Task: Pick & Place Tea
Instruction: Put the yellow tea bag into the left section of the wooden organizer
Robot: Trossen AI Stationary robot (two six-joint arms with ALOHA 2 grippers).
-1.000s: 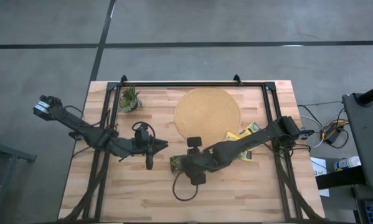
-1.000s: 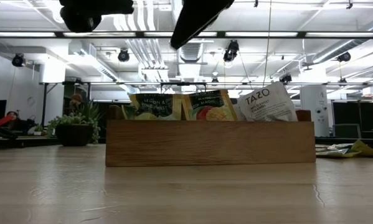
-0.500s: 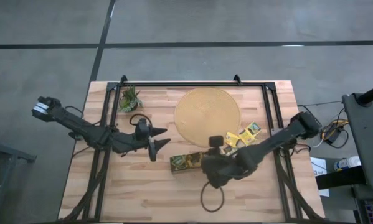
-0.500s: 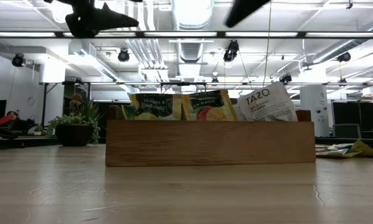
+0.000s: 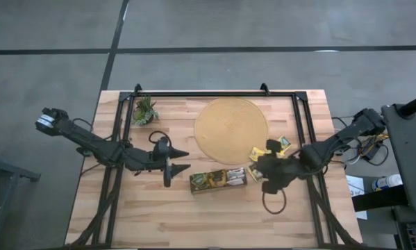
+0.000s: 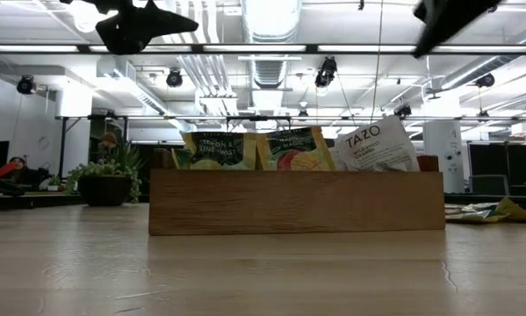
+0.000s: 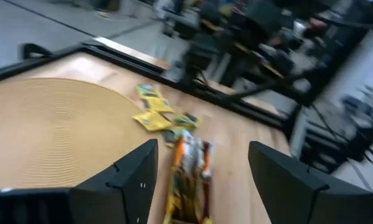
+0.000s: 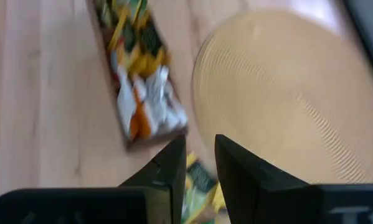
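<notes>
The right gripper [image 5: 263, 169] hangs above loose tea sachets [image 5: 276, 146] near the table's [image 5: 124, 222] right edge, its fingers nearly together with nothing seen between them, though blur hides detail; the left gripper [image 5: 174, 159], spread wide and empty, hovers left of the tray [image 5: 218, 179]; the tray holds upright sachets [image 6: 293, 147], printing mostly unreadable.

Bench [image 5: 159, 208]: pale wood planks | Mat [image 5: 231, 130]: tan, fine concentric rings | Tray [image 6: 296, 201]: brown wood | Sachets [image 5: 271, 149]: yellow with dark marks; in tray [image 6: 380, 145] one white, orange-printed | Plant [image 5: 145, 110]: green, spiky | Arms, end effectors: black | Floor: grey, dark seams
</notes>
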